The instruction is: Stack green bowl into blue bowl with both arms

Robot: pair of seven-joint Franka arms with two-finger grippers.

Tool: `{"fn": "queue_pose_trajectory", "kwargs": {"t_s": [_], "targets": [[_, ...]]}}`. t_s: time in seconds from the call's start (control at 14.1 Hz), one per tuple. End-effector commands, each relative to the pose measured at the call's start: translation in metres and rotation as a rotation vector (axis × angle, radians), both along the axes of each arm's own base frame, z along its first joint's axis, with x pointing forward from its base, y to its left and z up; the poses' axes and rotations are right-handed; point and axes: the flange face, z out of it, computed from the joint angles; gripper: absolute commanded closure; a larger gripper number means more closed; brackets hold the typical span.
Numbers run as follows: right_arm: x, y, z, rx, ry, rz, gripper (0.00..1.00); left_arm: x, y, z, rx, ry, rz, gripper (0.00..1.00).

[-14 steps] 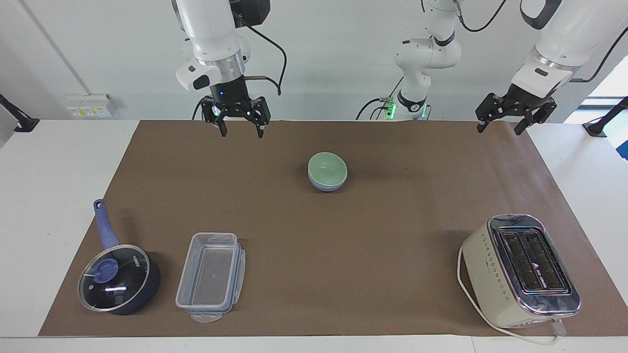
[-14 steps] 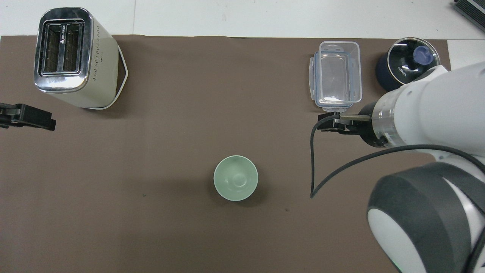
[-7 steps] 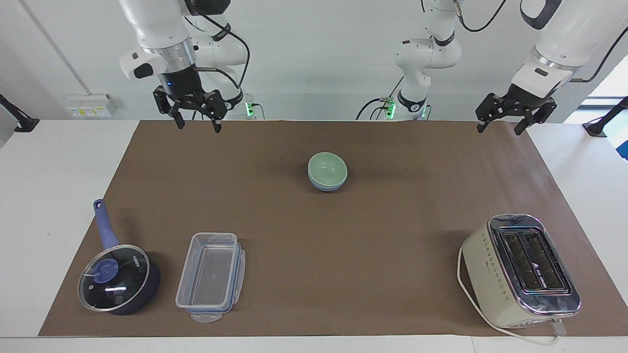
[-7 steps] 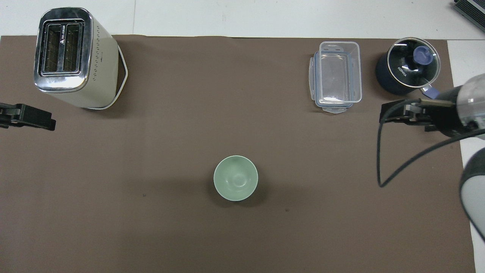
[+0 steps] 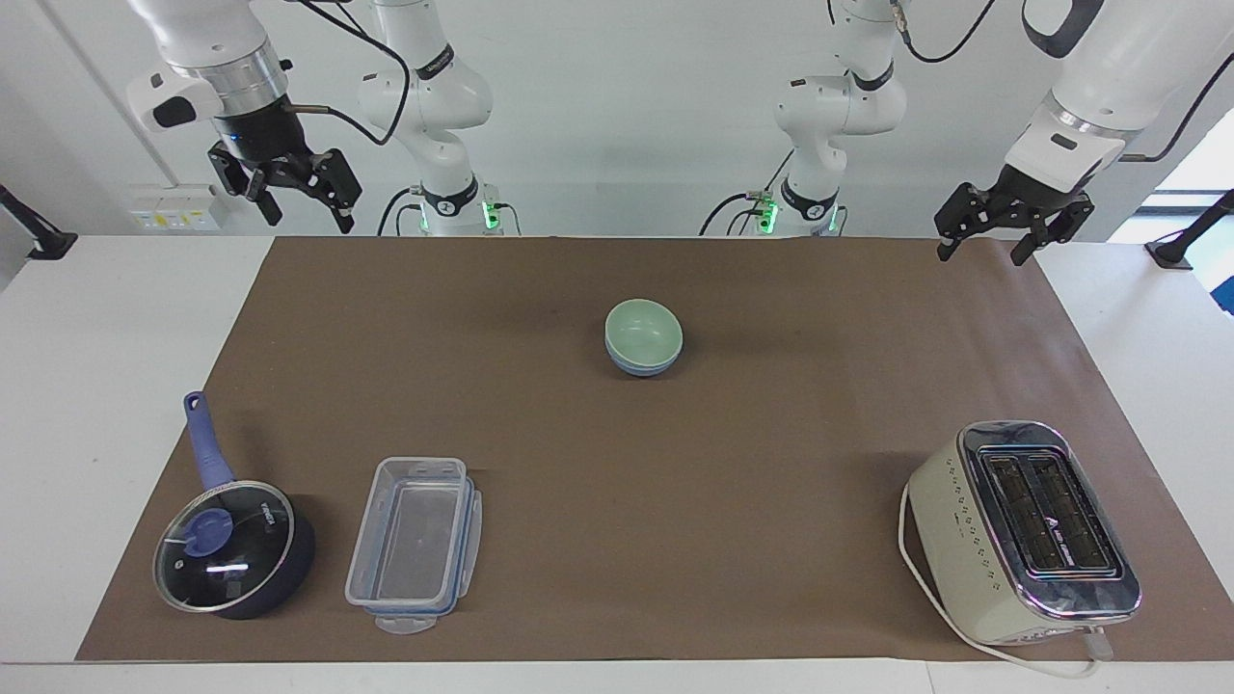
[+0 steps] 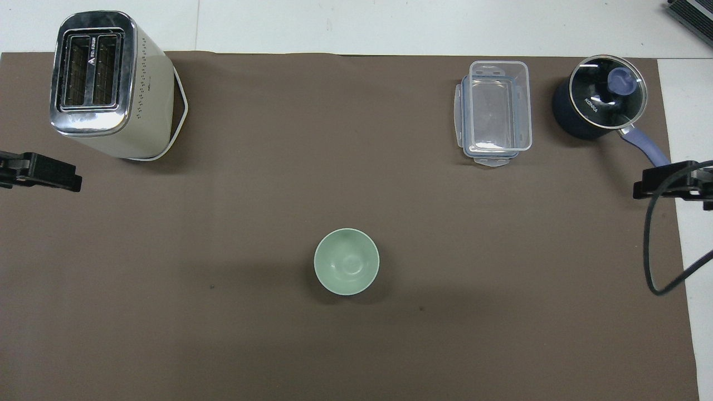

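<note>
green bowl [image 5: 643,330] nested in blue bowl [image 5: 636,365], mid-counter on brown mat [image 5: 617,540] | white counter [image 5: 87,386], white wall | right gripper [image 5: 301,200] raised over the mat's corner, jaws released | left gripper [image 5: 985,241] waits over the mat's corner, jaws released

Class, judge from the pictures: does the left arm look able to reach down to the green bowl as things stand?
Probably yes. The green bowl sits nested in the blue bowl on open mat, nothing beside or over it. The left gripper hangs open above the mat's edge, empty.
</note>
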Motion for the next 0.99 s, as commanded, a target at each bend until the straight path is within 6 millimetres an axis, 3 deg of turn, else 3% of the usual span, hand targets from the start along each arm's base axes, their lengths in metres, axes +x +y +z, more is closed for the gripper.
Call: {"fn": "queue_pose_trajectory", "kwargs": {"t_s": [0.0, 0.21, 0.42, 0.92], "targets": [[-0.014, -0.021, 0.004, -0.018, -0.011, 0.01, 0.0, -0.004, 0.0, 0.002, 0.013, -0.014, -0.011, 0.0], [-0.015, -0.026, -0.003, -0.018, 0.002, 0.13, 0.0, -0.004, 0.001, 0.002, 0.013, -0.014, -0.01, 0.0], [-0.012, -0.03, -0.012, -0.017, 0.005, 0.087, 0.0, -0.004, 0.001, 0.001, 0.013, -0.014, -0.011, 0.0], [-0.011, -0.03, -0.011, -0.048, 0.016, 0.101, 0.0, -0.003, 0.001, 0.002, 0.015, -0.017, -0.011, 0.0]]}}
